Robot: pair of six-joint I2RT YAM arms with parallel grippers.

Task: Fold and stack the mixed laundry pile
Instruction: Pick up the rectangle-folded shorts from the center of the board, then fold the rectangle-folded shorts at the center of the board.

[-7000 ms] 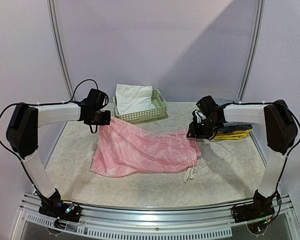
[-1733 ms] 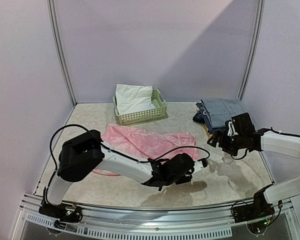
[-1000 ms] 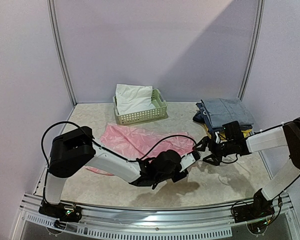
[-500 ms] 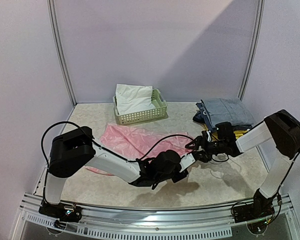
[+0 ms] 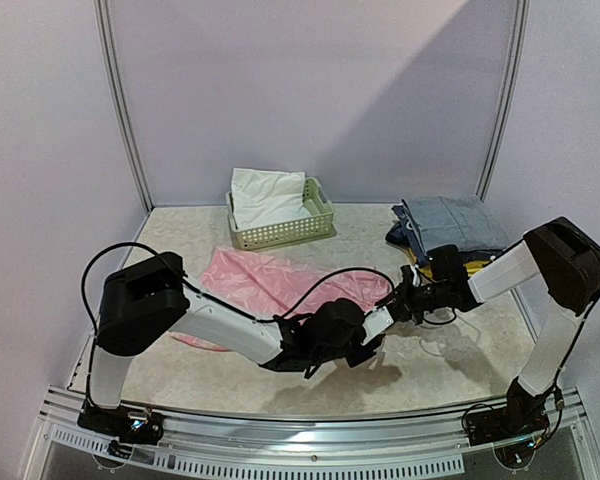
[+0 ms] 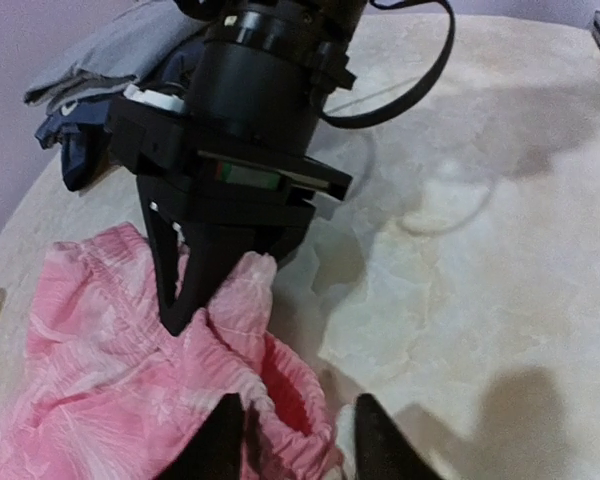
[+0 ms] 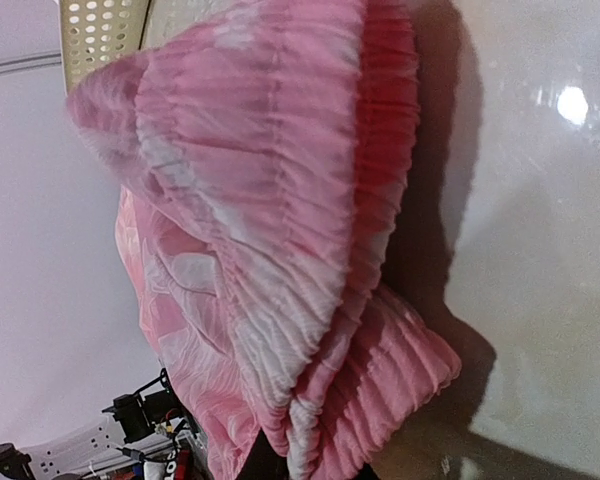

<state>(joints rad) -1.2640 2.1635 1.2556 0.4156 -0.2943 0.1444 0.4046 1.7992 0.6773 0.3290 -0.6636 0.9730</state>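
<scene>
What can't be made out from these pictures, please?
Left gripper: left wrist view shows the waistband of the pink garment between its fingers; whether they clamp it is unclear.
Right gripper: its own wrist view shows only bunched pink cloth, fingers hidden.
White cloth in the basket: top view only, garment type indistinguishable.

We are seeing soft, even light coming from overhead, with a diagonal shadow crossing the back wall (image 5: 380, 100) behind the pink garment (image 5: 270, 280). Dark shadows are falling on the table (image 5: 180, 375) in front of the garment. Right of it, a glare spot (image 7: 572, 103) is shining in the right wrist view.
</scene>
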